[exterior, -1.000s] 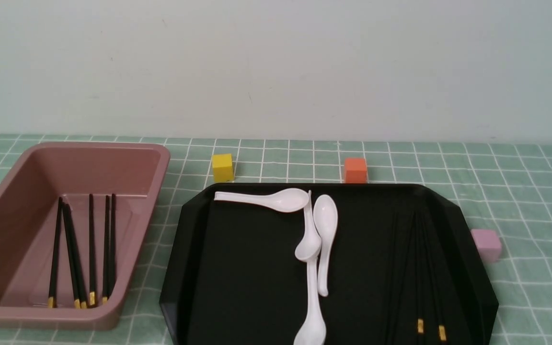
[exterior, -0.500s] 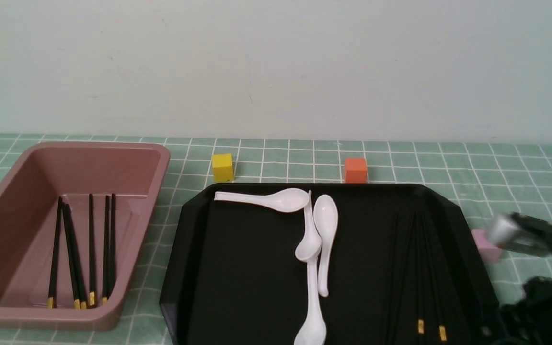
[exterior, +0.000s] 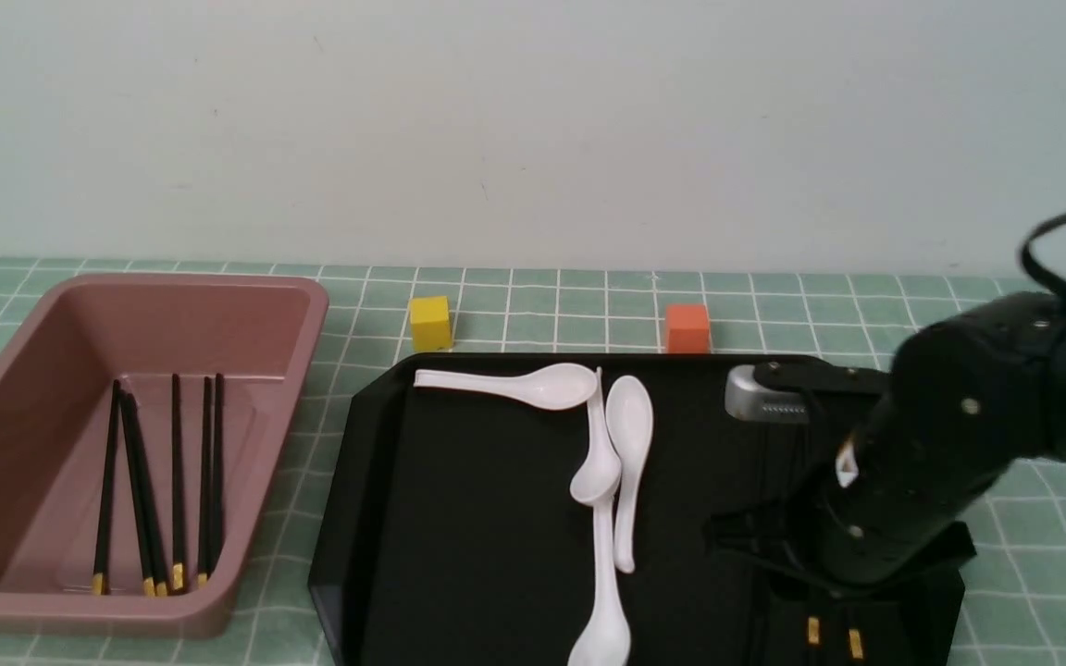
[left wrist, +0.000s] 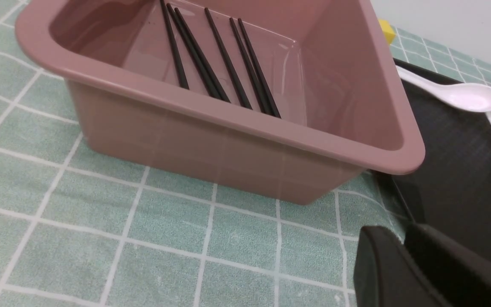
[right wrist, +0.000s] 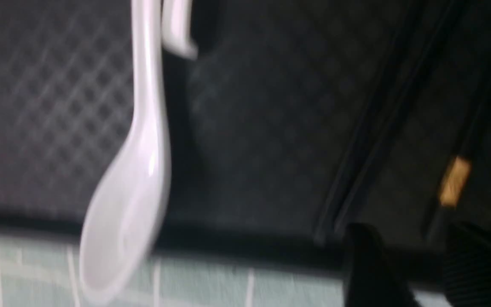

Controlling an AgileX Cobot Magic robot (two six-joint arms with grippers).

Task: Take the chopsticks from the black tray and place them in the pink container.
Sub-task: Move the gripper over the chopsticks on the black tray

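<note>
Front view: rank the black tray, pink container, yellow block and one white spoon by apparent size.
1. Black tray
2. Pink container
3. White spoon
4. Yellow block

Front view faces forward over pink container [exterior: 274, 444], black tray [exterior: 496, 518]; 2 wrist views closer, both showing tray.

Wide gap right of spoons [exterior: 605, 581]

No readable text, label, number or sign shows (nothing legible in any view).
</note>
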